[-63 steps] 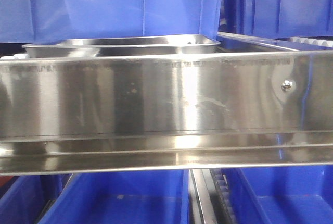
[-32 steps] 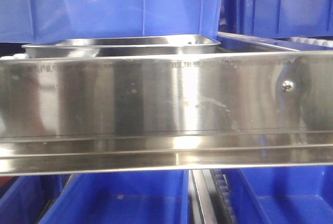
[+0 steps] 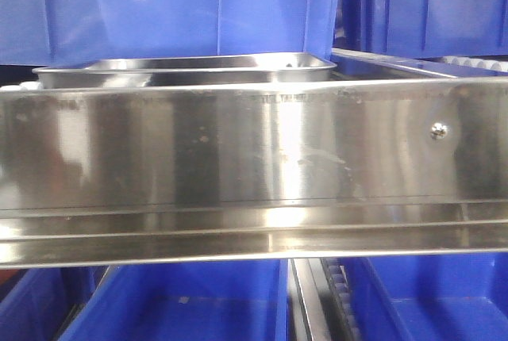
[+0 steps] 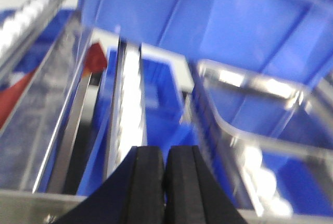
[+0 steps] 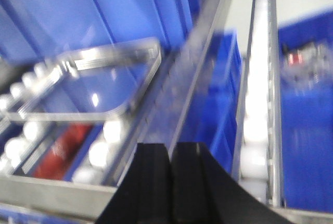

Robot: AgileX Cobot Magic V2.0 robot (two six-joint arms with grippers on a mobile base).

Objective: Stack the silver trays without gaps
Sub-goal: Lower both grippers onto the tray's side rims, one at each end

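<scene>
**A:** Blue plastic fills most of it: deep blue bins behind and below, then the long brushed-steel panel across the front view.

**B:** And the silver trays?

**A:** Just behind the panel's top edge, in front of a bin, on white rollers. They are shallow and mirror-bright, with a thin flared rim and rounded corners. The right wrist view shows doubled rim lines, so I'd guess one tray already sits nested, but the blur forbids certainty.

**B:** The claws?

**A:** The left gripper and right gripper each have their pads pressed together, pinching nothing. Each hangs near a tray, apart from it.

**B:** Which step, then?

**A:** Approach, I judge. Next the jaws must spread and take a rim squarely, so the tray drops level, not cocked.

**B:** Smallest thing?

**A:** One screw head on the panel.
</scene>
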